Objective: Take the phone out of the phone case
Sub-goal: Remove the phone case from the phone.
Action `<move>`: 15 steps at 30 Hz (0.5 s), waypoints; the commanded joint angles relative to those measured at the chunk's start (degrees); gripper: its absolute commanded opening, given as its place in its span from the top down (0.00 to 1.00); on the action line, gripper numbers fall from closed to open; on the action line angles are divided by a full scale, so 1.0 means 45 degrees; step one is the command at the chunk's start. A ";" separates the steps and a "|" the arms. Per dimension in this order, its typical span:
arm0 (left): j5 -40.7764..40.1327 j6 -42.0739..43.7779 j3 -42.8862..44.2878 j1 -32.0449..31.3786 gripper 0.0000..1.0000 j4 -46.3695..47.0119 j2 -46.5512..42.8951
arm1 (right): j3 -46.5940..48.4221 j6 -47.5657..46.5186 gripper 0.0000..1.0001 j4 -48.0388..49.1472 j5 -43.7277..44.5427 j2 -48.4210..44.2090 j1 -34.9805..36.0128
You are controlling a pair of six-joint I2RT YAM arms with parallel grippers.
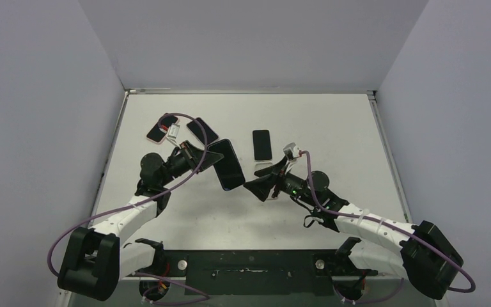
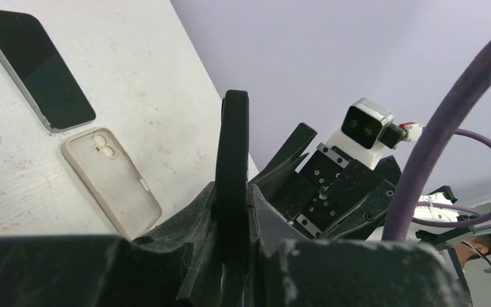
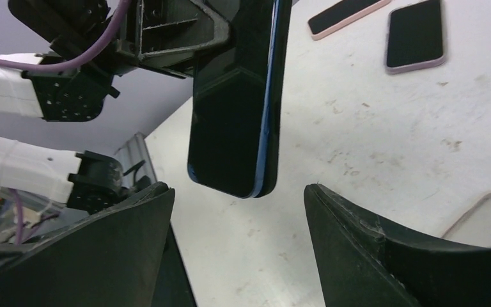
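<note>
My left gripper (image 1: 206, 158) is shut on a dark phone in a black case (image 1: 226, 164) and holds it above the table. In the left wrist view the phone (image 2: 233, 166) stands edge-on between the fingers. In the right wrist view the same phone (image 3: 240, 96) hangs screen-on, with a blue rim showing between screen and black case. My right gripper (image 1: 260, 185) is open and empty, just right of the phone's lower end, not touching it. Its fingers (image 3: 383, 246) sit wide apart below the phone.
A black-screened phone (image 1: 262, 144) lies on the table behind my right gripper, with a beige empty case (image 2: 110, 181) next to it. A pink-cased phone (image 1: 158, 130) and another dark phone (image 1: 202, 131) lie at the back left. Grey walls close in three sides.
</note>
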 commanded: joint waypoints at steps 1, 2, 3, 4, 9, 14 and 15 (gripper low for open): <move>-0.0754 -0.0604 0.0184 -0.0365 1.00 0.2008 -0.0121 | -0.0063 0.2371 0.26 0.1827 0.0332 0.0399 0.0533; -0.0829 -0.0604 0.0162 -0.0444 1.00 0.2069 -0.0102 | -0.0019 0.2546 0.26 0.1980 0.0299 0.0538 0.0618; -0.0915 -0.0631 0.0140 -0.0508 1.00 0.2145 -0.0083 | 0.0001 0.2712 0.27 0.2067 0.0322 0.0641 0.0697; -0.1003 -0.0668 0.0103 -0.0558 1.00 0.2231 -0.0042 | 0.0026 0.2865 0.28 0.2163 0.0366 0.0734 0.0761; -0.1222 -0.0871 -0.0070 -0.0680 1.00 0.2628 0.0085 | -0.0160 0.3319 0.32 0.2572 0.0757 0.0859 0.0820; -0.1218 -0.0975 -0.0119 -0.0733 1.00 0.2970 0.0222 | -0.0119 0.3297 0.37 0.2509 0.0691 0.0778 0.0820; -0.1193 -0.1031 -0.0120 -0.0742 1.00 0.3100 0.0262 | -0.0092 0.3311 0.37 0.2536 0.0657 0.0793 0.0831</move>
